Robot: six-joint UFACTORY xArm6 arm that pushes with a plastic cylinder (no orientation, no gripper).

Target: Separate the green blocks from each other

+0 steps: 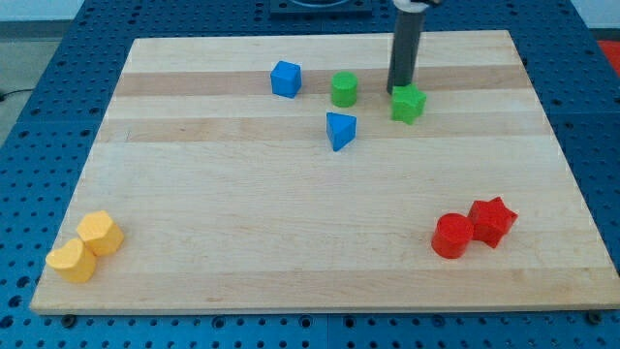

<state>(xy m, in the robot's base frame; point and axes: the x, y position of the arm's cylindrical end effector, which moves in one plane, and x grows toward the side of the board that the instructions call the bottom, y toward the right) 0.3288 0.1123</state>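
Two green blocks lie near the view's top centre: a green cylinder (344,89) and a green star-shaped block (409,104) to its right, a small gap between them. My tip (398,92) stands at the star block's upper left edge, between the two green blocks and touching or almost touching the star. The dark rod rises from there out of the view's top.
A blue cube (286,79) sits left of the green cylinder, a blue triangular block (340,130) just below it. A red cylinder (452,236) and red star (492,221) touch at the lower right. Two yellow blocks (87,246) sit at the wooden board's (242,213) lower left corner.
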